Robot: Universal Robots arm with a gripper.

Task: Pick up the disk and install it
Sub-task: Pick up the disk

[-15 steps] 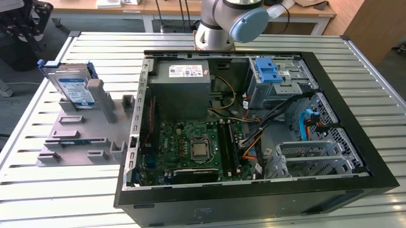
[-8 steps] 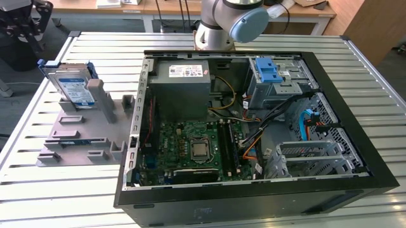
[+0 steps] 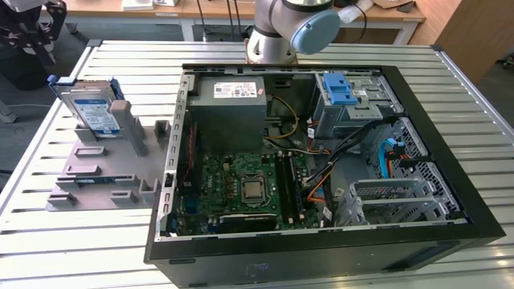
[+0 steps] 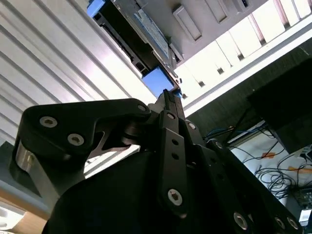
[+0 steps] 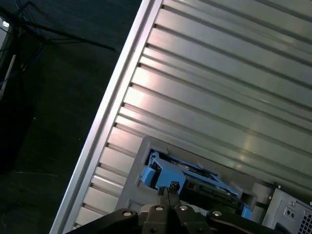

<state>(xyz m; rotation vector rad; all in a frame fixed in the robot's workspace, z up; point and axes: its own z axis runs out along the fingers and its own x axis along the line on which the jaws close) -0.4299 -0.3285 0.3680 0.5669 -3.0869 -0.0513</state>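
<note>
The disk (image 3: pixel 91 111) stands on edge in a grey slotted holder (image 3: pixel 100 174) at the exterior view's left, on the slatted metal table (image 3: pixel 80 253). Its white label with the blue band faces the near side, and blue rails frame both of its edges. It is well apart from the open computer case (image 3: pixel 449 150), which lies on its side and takes up the middle and the exterior view's right.

In the first wrist view the gripper (image 5: pixel 168 189) hangs clear of the disk, with the tips pointing at one blue rail (image 5: pixel 163 174) but not touching it. The two fingers are pressed together and nothing is between them (the second wrist view sees them side-on, with their tips (image 4: pixel 168 95) meeting in front of the same blue plastic). Beyond them run the table slats, the table's edge and dark floor.

Inside the case, the grey power supply (image 3: pixel 238 111) sits at the far end, and the green motherboard (image 3: pixel 241 180) lies nearer with a processor in its socket (image 3: pixel 254 189). A metal drive cage (image 3: pixel 345 117) at the far right carries a blue latch (image 3: pixel 339 90), with orange and black cables trailing below it. The arm's grey column (image 3: pixel 277 30) rises beyond the far edge of the case.
</note>
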